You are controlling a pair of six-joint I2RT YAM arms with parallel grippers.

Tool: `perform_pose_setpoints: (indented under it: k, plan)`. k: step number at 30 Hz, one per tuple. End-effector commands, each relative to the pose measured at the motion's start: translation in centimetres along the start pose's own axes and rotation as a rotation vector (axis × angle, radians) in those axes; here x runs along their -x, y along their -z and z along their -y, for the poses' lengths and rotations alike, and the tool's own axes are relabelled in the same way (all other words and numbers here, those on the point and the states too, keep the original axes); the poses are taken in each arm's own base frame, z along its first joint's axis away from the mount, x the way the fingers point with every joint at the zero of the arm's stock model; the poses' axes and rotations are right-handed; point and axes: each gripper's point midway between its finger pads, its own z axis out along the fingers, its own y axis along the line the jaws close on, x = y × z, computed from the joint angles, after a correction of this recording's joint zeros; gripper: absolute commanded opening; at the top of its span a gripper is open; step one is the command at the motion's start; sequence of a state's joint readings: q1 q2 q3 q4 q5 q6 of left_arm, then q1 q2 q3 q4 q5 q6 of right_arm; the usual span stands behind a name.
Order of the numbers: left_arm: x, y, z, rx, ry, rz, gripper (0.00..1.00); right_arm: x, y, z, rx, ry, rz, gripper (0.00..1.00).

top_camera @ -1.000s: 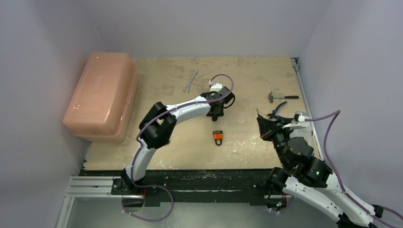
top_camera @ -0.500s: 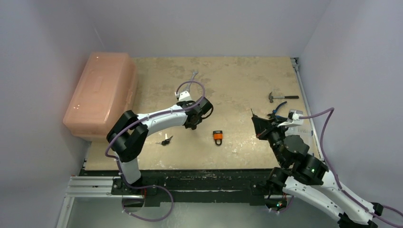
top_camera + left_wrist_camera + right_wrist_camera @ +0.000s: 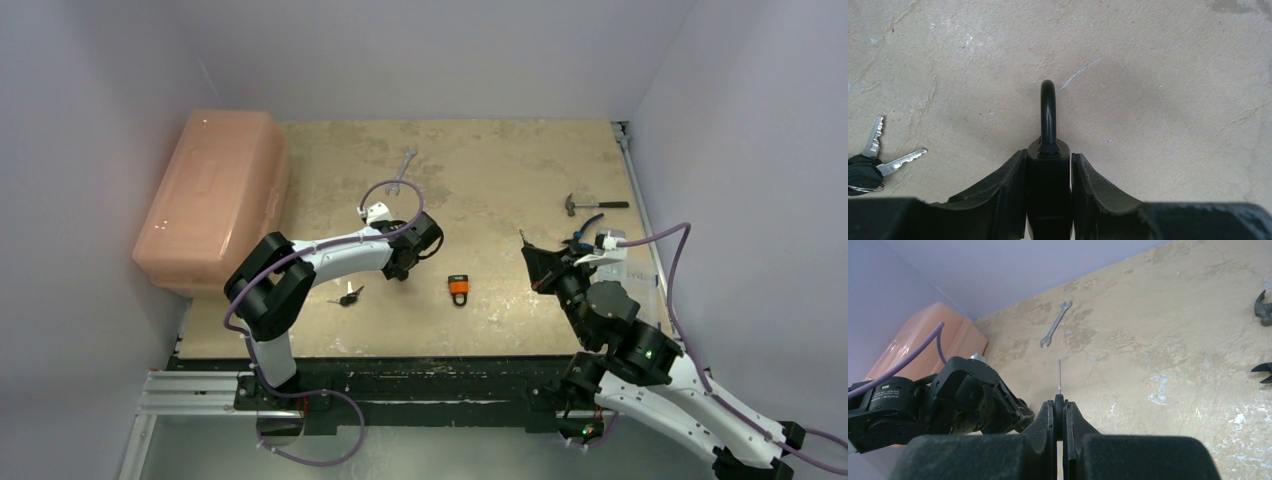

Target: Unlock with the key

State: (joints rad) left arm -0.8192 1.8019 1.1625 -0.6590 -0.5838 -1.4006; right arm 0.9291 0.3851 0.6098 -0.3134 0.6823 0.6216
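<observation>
My left gripper (image 3: 1049,157) is shut on a black padlock (image 3: 1048,192); its shackle points away from the fingers, just above the table. In the top view this gripper (image 3: 404,266) hangs over the table's middle left. My right gripper (image 3: 1059,405) is shut on a key (image 3: 1059,376) by its black head, with the thin blade pointing forward. In the top view the right gripper (image 3: 530,250) is raised at the right, pointing left. A bunch of two keys (image 3: 872,161) lies on the table, left of the left gripper (image 3: 347,296). An orange padlock (image 3: 458,288) lies between the arms.
A pink plastic bin (image 3: 212,200) stands at the left edge. A wrench (image 3: 401,170) lies at the back middle, also in the right wrist view (image 3: 1055,324). A hammer (image 3: 592,205) and pliers (image 3: 583,234) lie at the right. The left arm's wrist (image 3: 948,407) fills the right wrist view's lower left.
My left gripper has moved left and toward the near edge with the black padlock, uncovering the key bunch on the table. My right gripper has shifted slightly left with its key.
</observation>
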Motion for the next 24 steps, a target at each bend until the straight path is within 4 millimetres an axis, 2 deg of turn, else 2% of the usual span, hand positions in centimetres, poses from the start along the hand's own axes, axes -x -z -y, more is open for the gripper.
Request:
perform_pose_setpoints:
  k: [1, 2, 8, 13, 15, 21, 24]
  plan:
    - [1.6, 0.7, 2.1, -0.073, 0.053, 0.053, 0.35, -0.2, -0.5, -0.6, 0.016, -0.016, 0.007, 0.00]
    - [1.6, 0.6, 2.2, -0.080, 0.047, 0.051, 0.40, -0.3, -0.6, -0.6, 0.014, -0.012, 0.004, 0.00]
    - [1.4, 0.5, 2.3, -0.097, 0.013, 0.052, 0.55, -0.5, -0.9, -0.9, 0.017, -0.003, -0.002, 0.00]
    - [1.6, 0.5, 2.2, -0.099, 0.002, 0.059, 0.55, -0.5, -1.0, -1.0, 0.020, 0.003, -0.002, 0.00]
    - [1.8, 0.8, 2.3, -0.110, -0.005, 0.063, 0.59, -0.6, -1.1, -1.1, 0.022, 0.007, -0.003, 0.00]
    - [3.0, 2.7, 3.0, -0.191, -0.029, 0.082, 0.83, -0.4, -1.2, -1.2, 0.027, 0.027, 0.001, 0.00]
    - [3.8, 4.3, 3.3, -0.245, -0.061, 0.081, 0.87, -0.3, -1.2, -1.3, 0.029, 0.042, 0.007, 0.00]
